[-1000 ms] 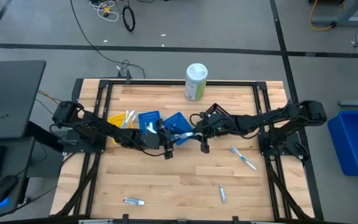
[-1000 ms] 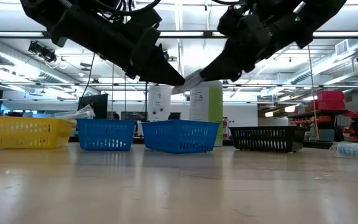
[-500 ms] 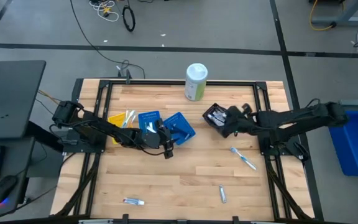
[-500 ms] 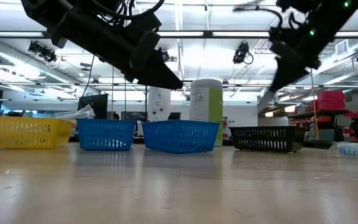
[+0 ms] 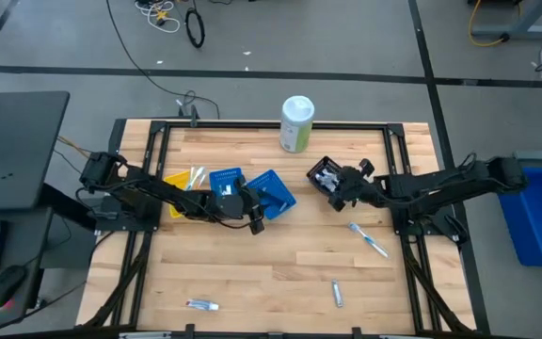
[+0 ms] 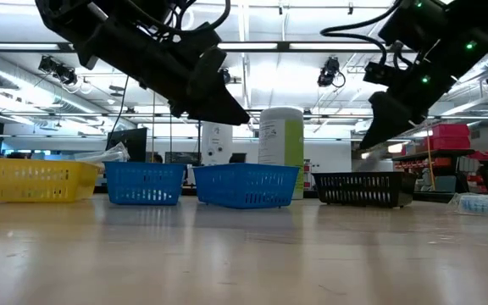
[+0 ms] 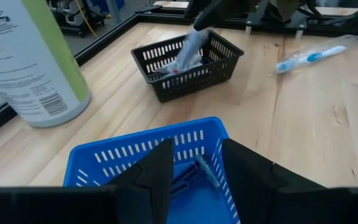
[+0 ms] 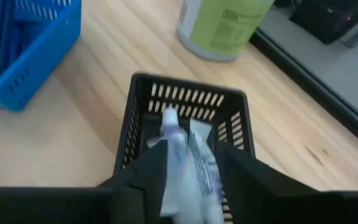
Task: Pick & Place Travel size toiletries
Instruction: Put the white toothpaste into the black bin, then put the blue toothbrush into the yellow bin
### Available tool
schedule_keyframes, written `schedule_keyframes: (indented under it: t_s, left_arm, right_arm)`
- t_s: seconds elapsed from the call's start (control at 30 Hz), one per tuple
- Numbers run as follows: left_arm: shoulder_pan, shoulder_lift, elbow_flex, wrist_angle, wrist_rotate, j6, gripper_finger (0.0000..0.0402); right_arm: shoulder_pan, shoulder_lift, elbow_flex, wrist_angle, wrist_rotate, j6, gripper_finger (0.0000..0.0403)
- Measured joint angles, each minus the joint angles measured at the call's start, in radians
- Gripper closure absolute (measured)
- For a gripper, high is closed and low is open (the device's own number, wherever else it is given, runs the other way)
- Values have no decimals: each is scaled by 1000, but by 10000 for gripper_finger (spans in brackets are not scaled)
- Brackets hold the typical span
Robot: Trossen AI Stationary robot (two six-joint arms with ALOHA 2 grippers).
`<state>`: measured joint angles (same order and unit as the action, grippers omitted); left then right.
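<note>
Looking at the right gripper [image 8: 188, 168], we see its fingers opening to release a white tube [image 8: 185, 155], which sits down in the black basket [image 5: 326, 176]. The left gripper [image 7: 194, 174] hangs over the tilted blue basket [image 5: 273, 188], fingers slightly apart with nothing in them, and there's a slim blue razor [image 7: 205, 172] lying inside. Out on the worktop [image 5: 280, 264] we've got a toothbrush [image 5: 369, 238] near the right arm, plus two small tubes [image 5: 337, 294] along the near edge, well apart. The canister [image 5: 296, 123] stands at the back.
</note>
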<state>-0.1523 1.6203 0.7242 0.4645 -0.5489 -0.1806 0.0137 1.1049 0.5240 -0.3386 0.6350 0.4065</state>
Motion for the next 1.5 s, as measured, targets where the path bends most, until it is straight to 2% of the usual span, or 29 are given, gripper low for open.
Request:
schedule_keyframes:
  t_s: [0.2, 0.37, 0.47, 0.53, 0.67, 0.73, 0.8, 0.9, 0.97, 1.07, 1.17, 1.33, 1.5]
  left_arm:
    - [0, 0, 0, -1, 17, 1, 258]
    - [0, 0, 0, -2, 21, 0, 259]
    - [0, 0, 0, -2, 20, 0, 259]
    - [0, 0, 0, -3, 20, 0, 259]
    - [0, 0, 0, -3, 20, 1, 259]
    - [0, 0, 0, -3, 20, 1, 259]
    - [0, 0, 0, -3, 19, 1, 259]
    - [1, 0, 0, -3, 18, 1, 259]
    - [2, 0, 0, -3, 12, 0, 259]
    - [1, 0, 0, -3, 11, -1, 259]
    - [2, 0, 0, -3, 12, 3, 259]
    - [1, 0, 0, -3, 20, 16, 259]
    - [4, 0, 0, -3, 19, 17, 259]
  right_arm:
    - [-2, 0, 0, 35, 0, -46, 199]
    - [2, 0, 38, 34, -38, -48, 175]
    - [19, 0, 100, 22, -111, -52, 176]
    - [47, 0, 162, 2, -120, -65, 185]
    - [131, -1, 283, -146, -136, -26, 213]
    - [172, -1, 327, -258, -207, 27, 223]
    - [206, -1, 345, -361, -334, 131, 230]
    - [256, -1, 317, -476, -529, 324, 238]
    - [295, -1, 273, -545, -587, 450, 242]
    - [353, -1, 185, -598, -596, 588, 246]
    - [392, 0, 88, -559, -618, 656, 245]
    - [421, 5, -39, -416, -613, 669, 229]
    - [420, 32, -103, -309, -600, 646, 221]
